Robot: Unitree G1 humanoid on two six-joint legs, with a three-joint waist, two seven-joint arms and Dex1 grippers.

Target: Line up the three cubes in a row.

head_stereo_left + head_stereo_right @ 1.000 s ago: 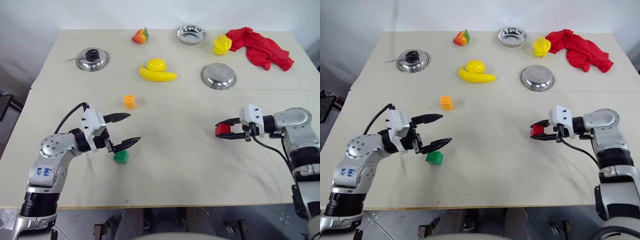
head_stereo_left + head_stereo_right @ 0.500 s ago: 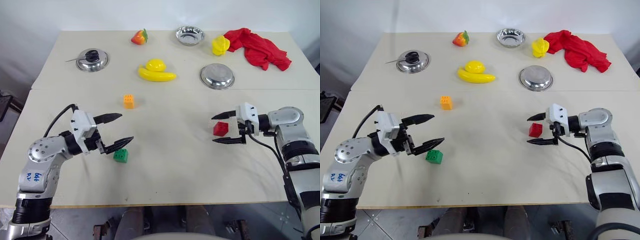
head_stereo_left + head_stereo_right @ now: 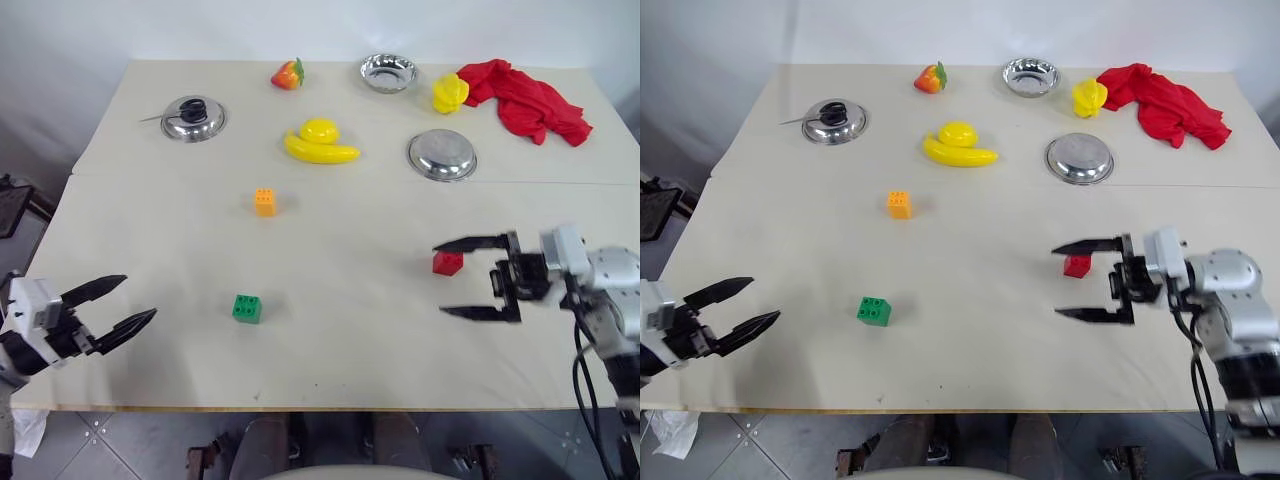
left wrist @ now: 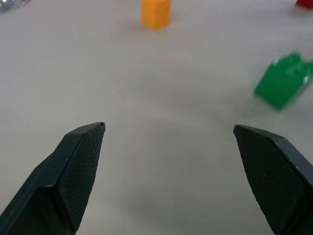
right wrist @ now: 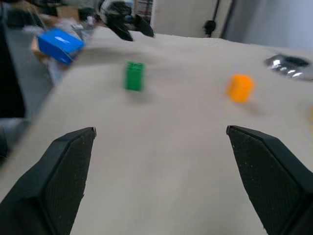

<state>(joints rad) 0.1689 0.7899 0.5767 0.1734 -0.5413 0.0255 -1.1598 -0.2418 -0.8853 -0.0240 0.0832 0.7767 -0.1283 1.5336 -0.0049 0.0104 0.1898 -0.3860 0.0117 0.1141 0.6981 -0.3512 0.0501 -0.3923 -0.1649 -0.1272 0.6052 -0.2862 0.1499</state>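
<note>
Here studded cubes: orange [image 3: 264, 201], green [image 3: 246, 308], red [image 3: 447, 263], scattered apart; left hand [image 3: 112, 307], right hand [image 3: 477, 277] gaping, empty.

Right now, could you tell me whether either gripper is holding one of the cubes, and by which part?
Nothing is held. The right gripper is open, its fingers apart from the red cube on the table. The left gripper is open too, well clear of the green cube.

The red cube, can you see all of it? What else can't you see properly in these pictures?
- Red cube: too small in the head views to make out its studs.
- Green cube: blurred in the left wrist view, its far side hidden.
- Red cloth: its folds hide whatever lies under it.
- Pot lid: cut off by the right wrist view's edge.
</note>
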